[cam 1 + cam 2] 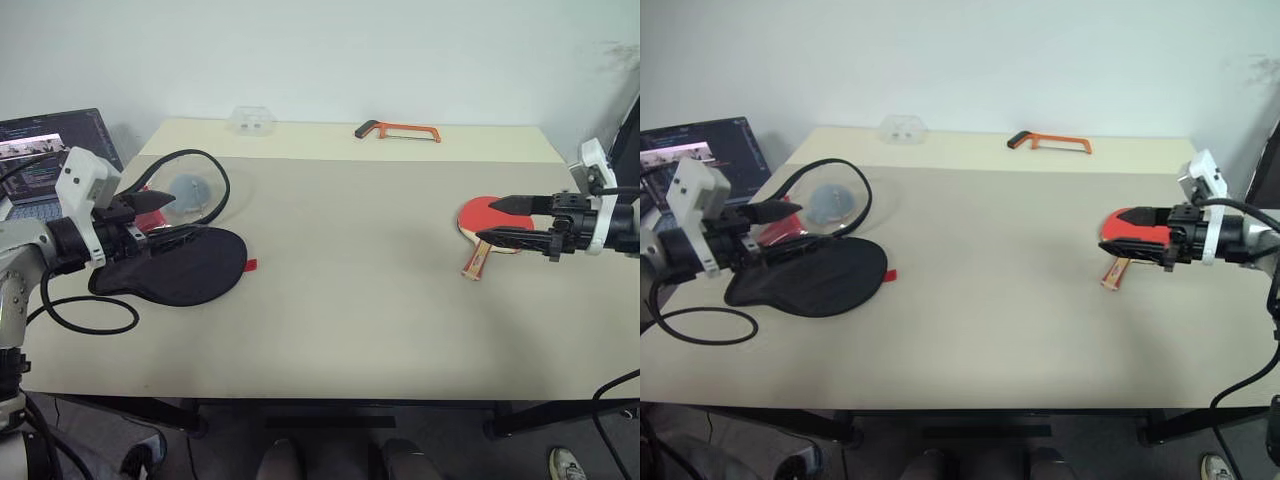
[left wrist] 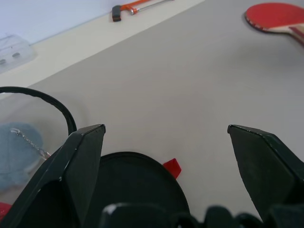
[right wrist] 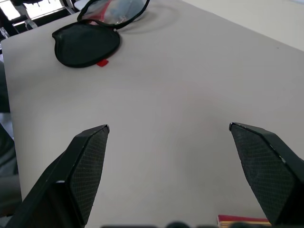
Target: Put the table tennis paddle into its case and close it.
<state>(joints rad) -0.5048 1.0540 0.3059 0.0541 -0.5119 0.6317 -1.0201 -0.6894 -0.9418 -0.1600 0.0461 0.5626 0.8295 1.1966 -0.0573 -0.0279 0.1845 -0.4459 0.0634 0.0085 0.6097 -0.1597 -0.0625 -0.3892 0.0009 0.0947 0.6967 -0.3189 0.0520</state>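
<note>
Both grippers wide apart, empty: left gripper (image 1: 165,215) over case (image 1: 185,268), right gripper (image 1: 512,218) over table tennis paddle (image 2: 275,16). Pre-grasp step; next, left moves to near-left end of case.

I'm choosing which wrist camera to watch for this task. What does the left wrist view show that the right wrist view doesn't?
Left wrist view: the orange hacksaw at the table's far edge, a clear plastic box, and the red face of the table tennis paddle. Right wrist view: the whole case with its flap open behind it, a laptop screen beyond the table, and just an edge of the paddle's handle. Both: the beige table, the case with its red tab, and a pair of wide-open black fingers.
</note>
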